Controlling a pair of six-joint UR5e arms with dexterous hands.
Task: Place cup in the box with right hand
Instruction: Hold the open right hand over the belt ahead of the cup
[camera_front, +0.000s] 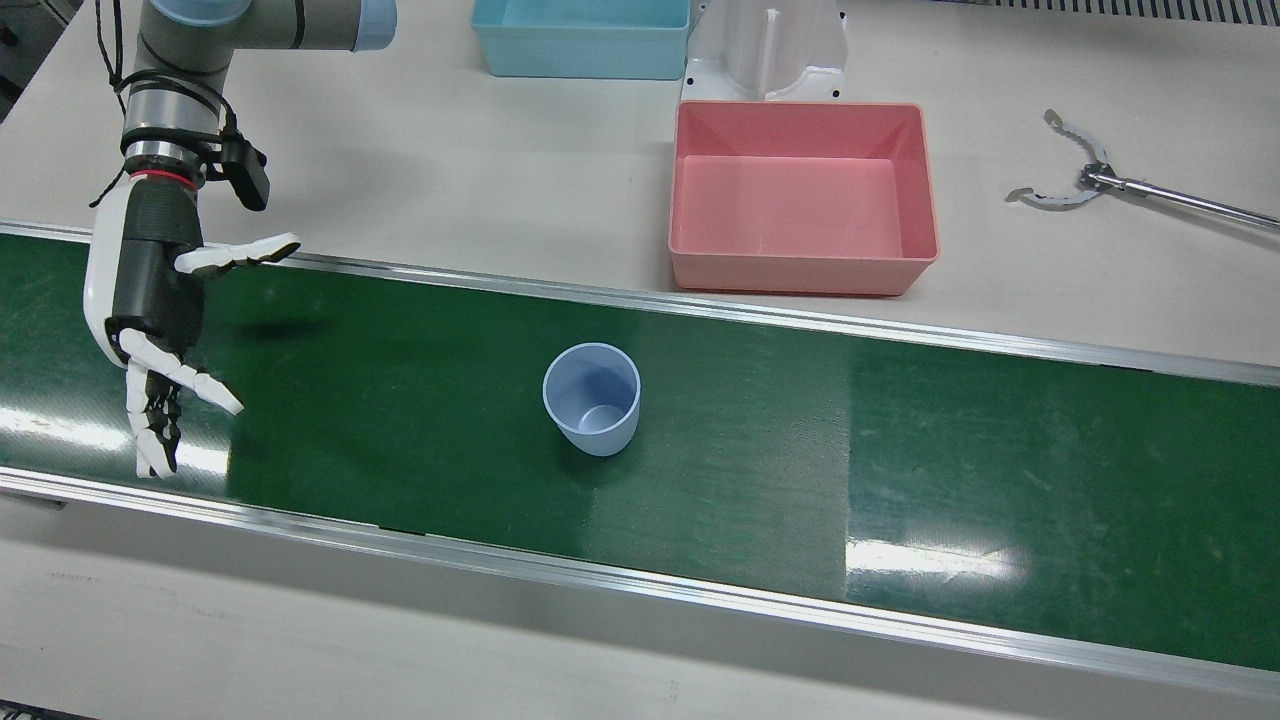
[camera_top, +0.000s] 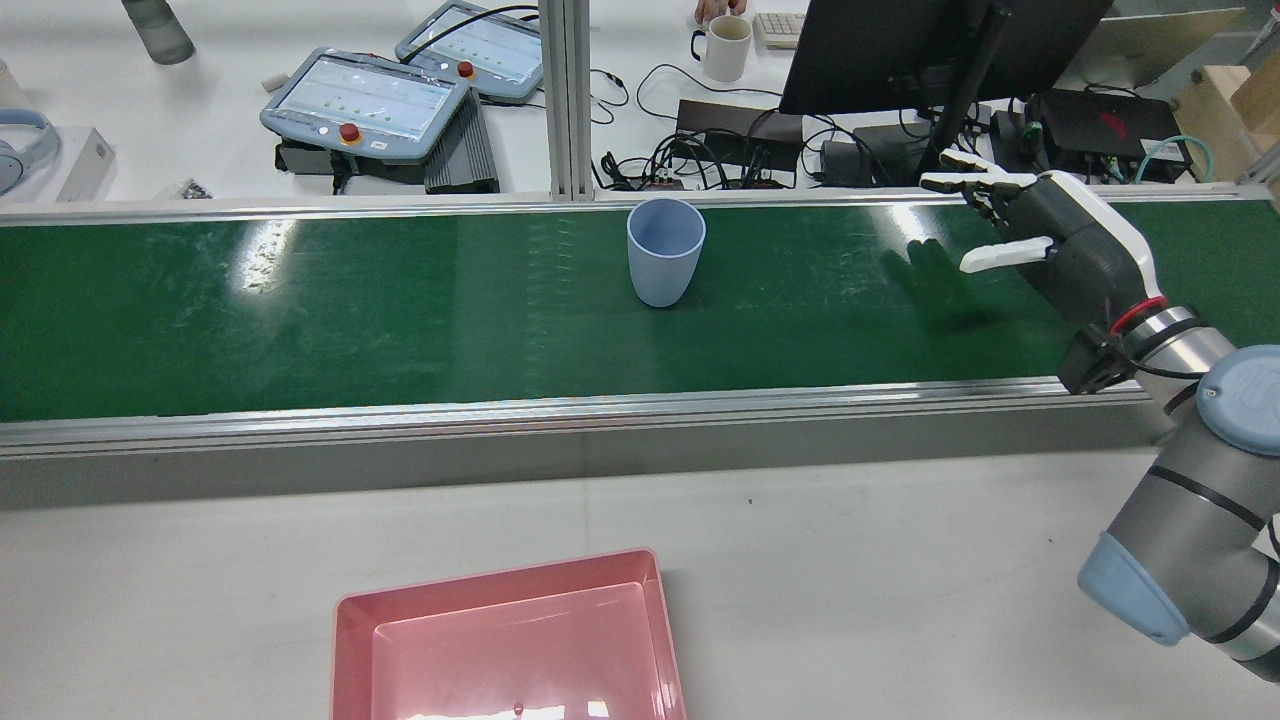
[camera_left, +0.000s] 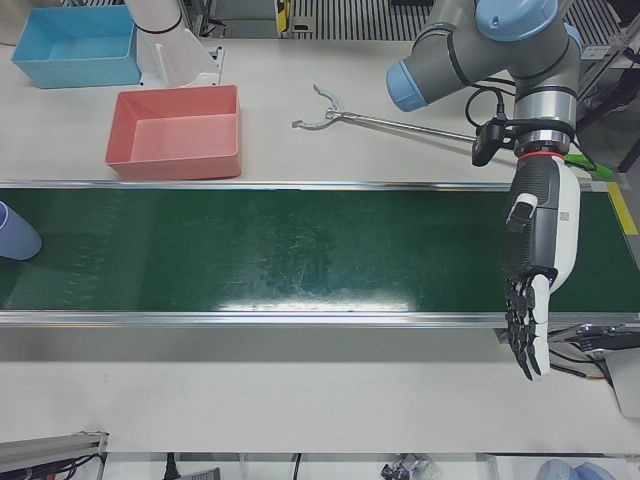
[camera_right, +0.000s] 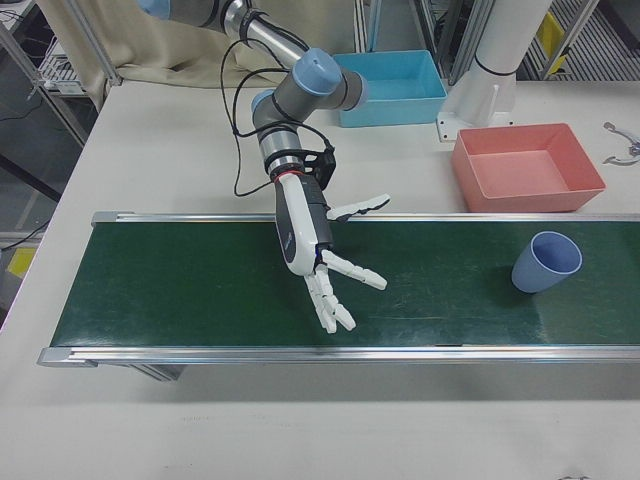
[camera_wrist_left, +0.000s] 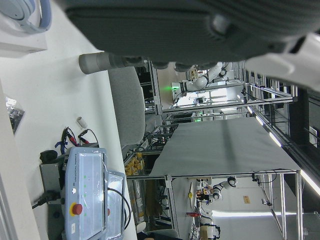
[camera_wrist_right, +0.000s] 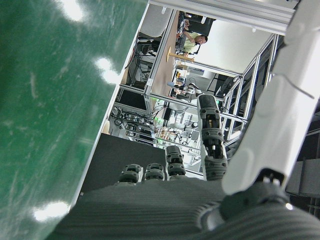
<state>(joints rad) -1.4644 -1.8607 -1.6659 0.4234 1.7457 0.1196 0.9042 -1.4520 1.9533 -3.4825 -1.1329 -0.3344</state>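
Note:
A pale blue cup (camera_front: 592, 398) stands upright and empty in the middle of the green conveyor belt (camera_front: 900, 470); it also shows in the rear view (camera_top: 665, 250) and the right-front view (camera_right: 545, 262). The pink box (camera_front: 800, 195) sits empty on the table just behind the belt, a little to the cup's side. My right hand (camera_front: 150, 320) hovers over the belt's end, far from the cup, open with fingers spread and thumb out (camera_right: 320, 255). My left hand (camera_left: 535, 265) hangs over the opposite end of the belt, fingers stretched downward, holding nothing.
A blue box (camera_front: 580, 35) and a white arm pedestal (camera_front: 765, 50) stand behind the pink box. A metal grabber tool (camera_front: 1085, 180) lies on the table beside it. Teach pendants (camera_top: 365, 100), cables and a mug (camera_top: 725, 45) lie beyond the belt's far rail.

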